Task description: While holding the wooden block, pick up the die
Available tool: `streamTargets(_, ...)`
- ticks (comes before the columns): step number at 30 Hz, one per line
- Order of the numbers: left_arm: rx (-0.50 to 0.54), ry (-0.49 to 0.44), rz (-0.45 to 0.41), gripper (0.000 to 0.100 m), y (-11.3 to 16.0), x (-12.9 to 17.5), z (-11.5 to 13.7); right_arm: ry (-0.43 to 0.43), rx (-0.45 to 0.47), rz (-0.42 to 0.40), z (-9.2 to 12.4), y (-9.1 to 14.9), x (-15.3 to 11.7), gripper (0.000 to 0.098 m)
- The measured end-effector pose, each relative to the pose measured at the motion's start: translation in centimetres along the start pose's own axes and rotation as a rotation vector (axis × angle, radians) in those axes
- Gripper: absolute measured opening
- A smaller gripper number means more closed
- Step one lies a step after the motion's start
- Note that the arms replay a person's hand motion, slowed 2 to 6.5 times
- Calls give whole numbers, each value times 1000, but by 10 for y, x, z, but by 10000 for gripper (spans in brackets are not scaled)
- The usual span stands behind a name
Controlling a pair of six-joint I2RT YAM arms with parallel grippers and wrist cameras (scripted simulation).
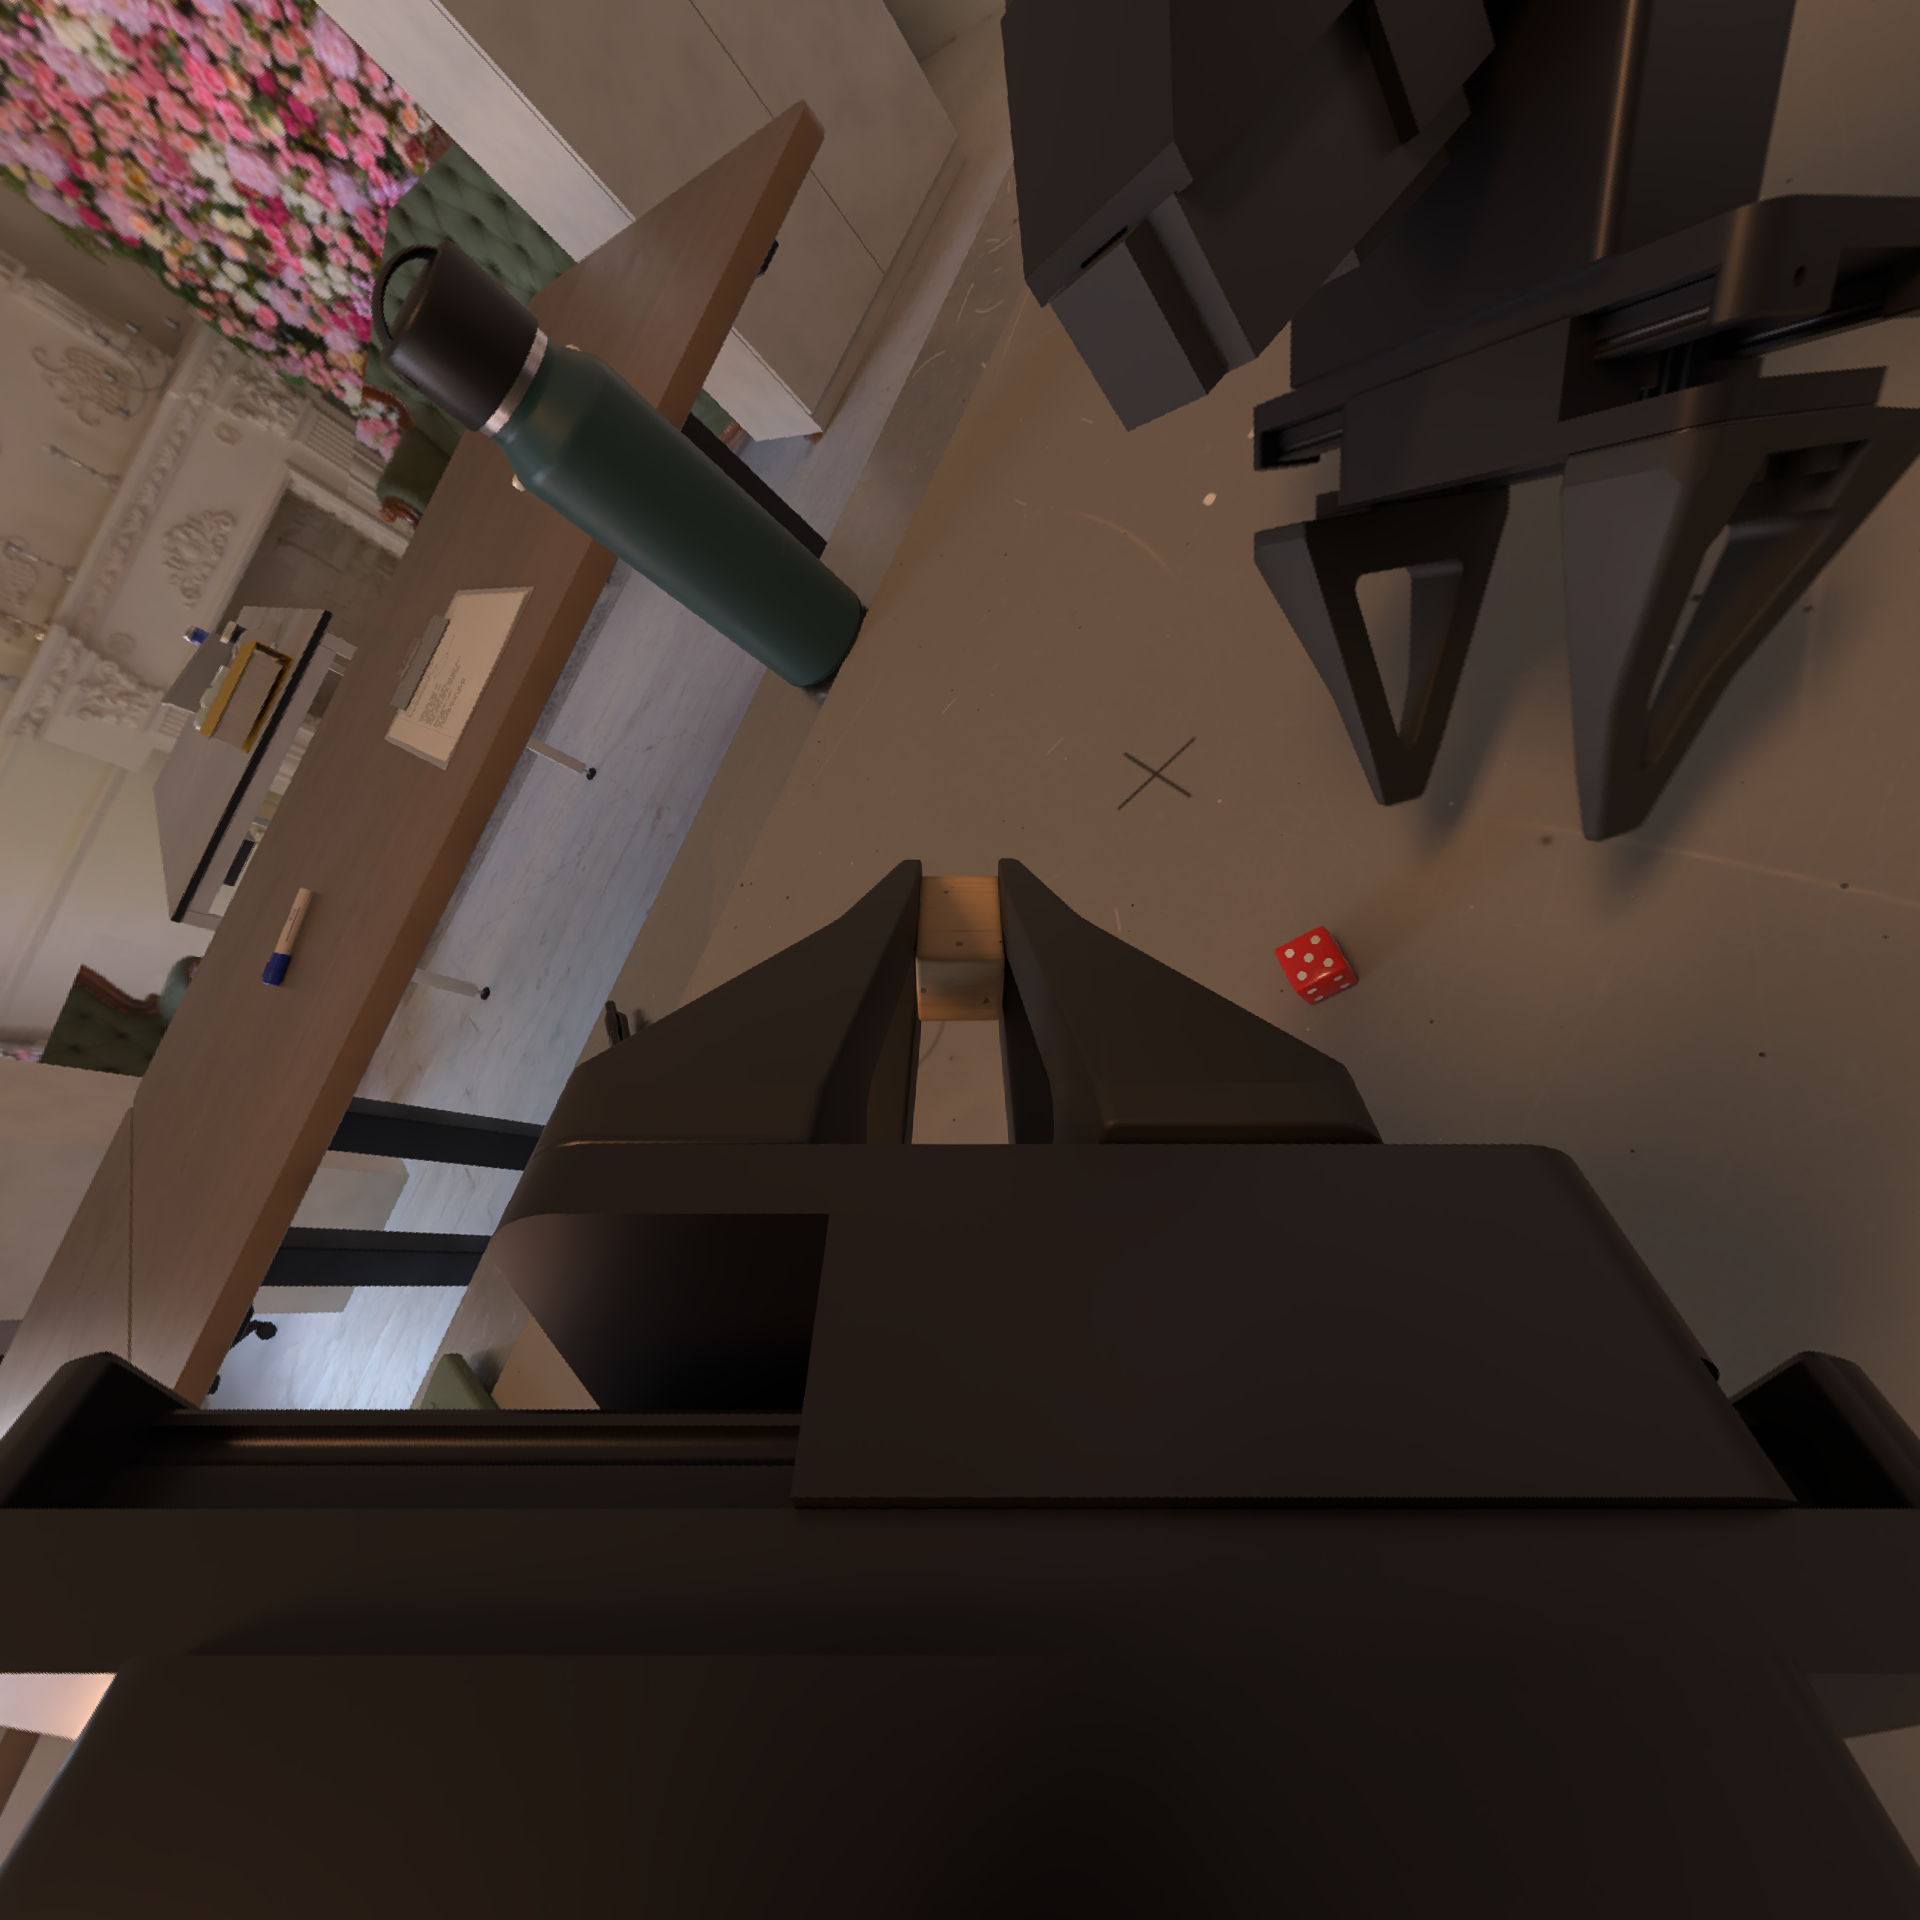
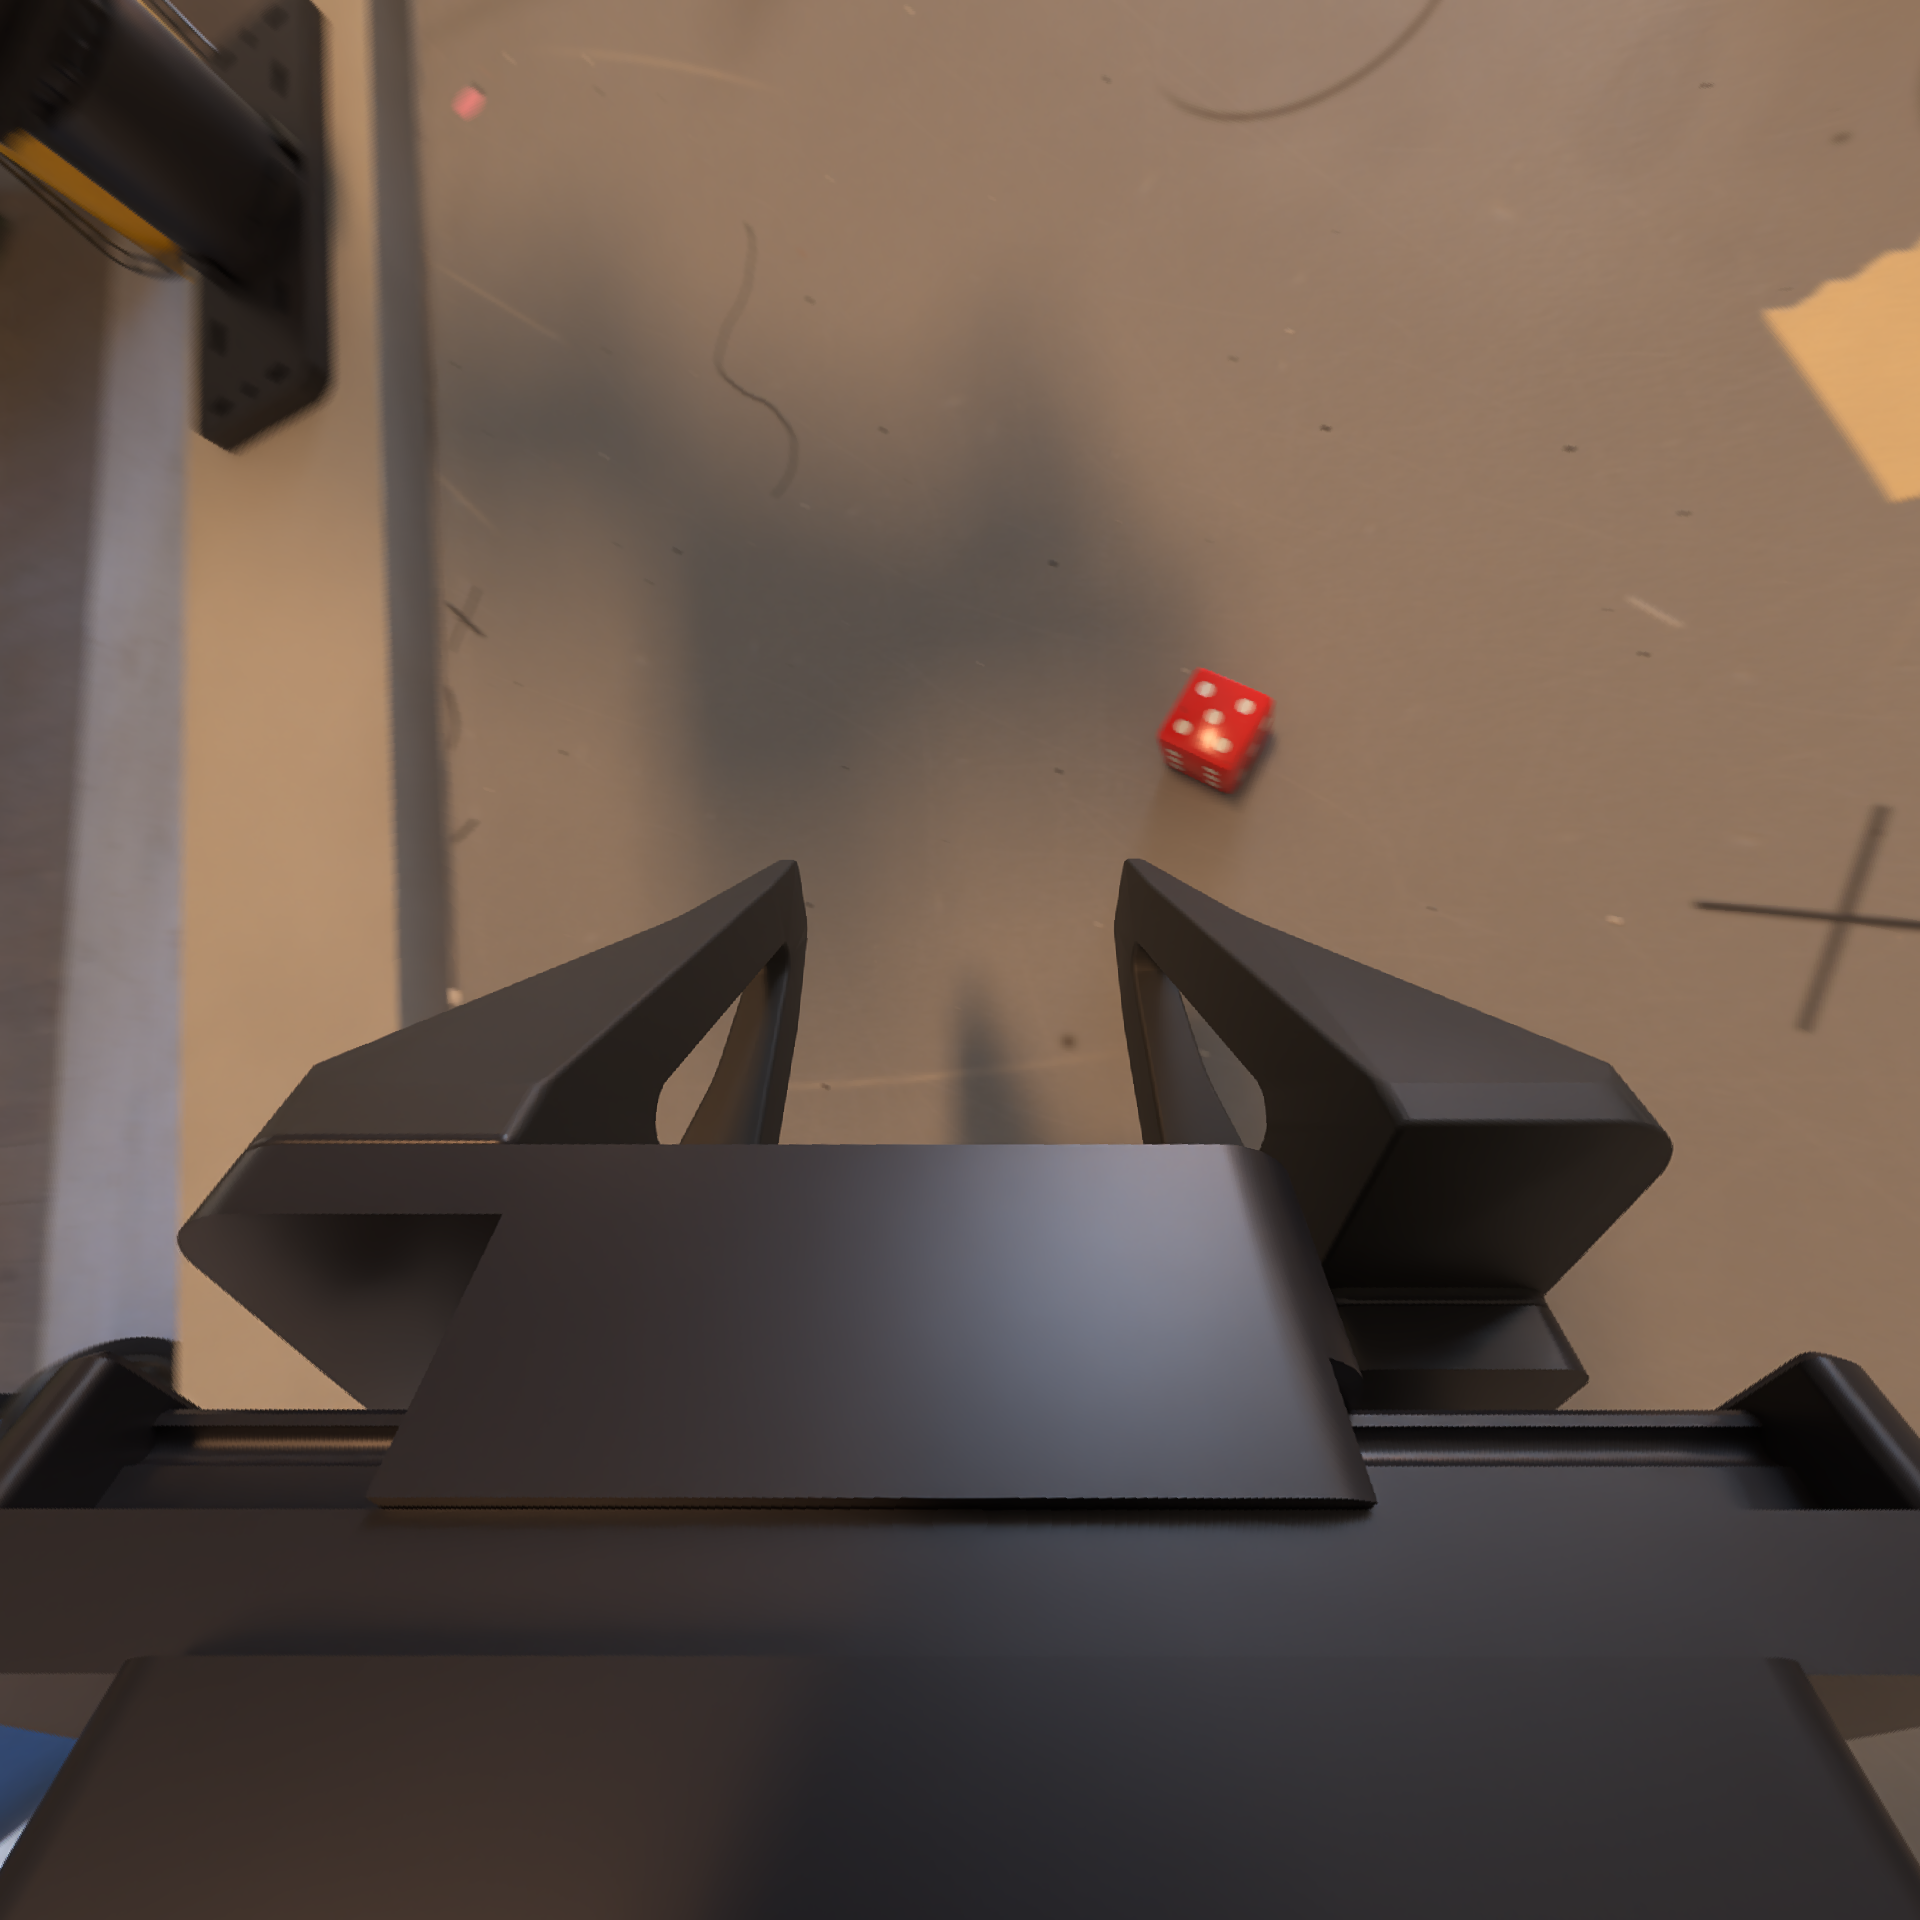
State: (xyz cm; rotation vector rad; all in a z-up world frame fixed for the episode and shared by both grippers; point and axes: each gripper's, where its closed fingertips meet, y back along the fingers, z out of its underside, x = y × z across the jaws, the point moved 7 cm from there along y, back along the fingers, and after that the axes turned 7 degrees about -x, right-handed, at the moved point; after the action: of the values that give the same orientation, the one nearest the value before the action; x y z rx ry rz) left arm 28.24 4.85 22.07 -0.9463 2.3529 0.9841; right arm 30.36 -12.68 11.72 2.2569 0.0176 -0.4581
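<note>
My left gripper is shut on a pale wooden block, held between its two black fingers above the table. A small red die with white pips lies on the tan table to the right of the block. My right gripper is open and empty above the table. The die lies ahead of it and a little to the right, apart from both fingers. The right gripper also shows in the left wrist view, above and beyond the die.
A dark green bottle with a black cap stands near the table's edge, left of the grippers. A black cross mark is drawn on the table beyond the block and also shows in the right wrist view. A black arm base stands at the far left.
</note>
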Motion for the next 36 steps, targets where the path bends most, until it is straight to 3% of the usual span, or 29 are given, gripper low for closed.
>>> streamTargets(7,3,0,1,119,3,-1,-1,45,-190,235,12,10,24,431)
streamTargets(11,3,0,1,119,4,-1,-1,4,-304,252,22,11,33,393)
streamTargets(15,4,-1,0,119,6,-2,-2,-11,-347,211,29,3,35,376)
streamTargets(21,5,-2,0,119,6,-2,-2,31,-330,162,21,-15,27,362)
streamTargets(32,5,-4,-1,119,6,-2,-2,141,-125,-153,-16,-65,-4,329)
streamTargets(36,8,-8,-7,119,8,-3,-3,176,-85,-169,-26,-65,-3,346)
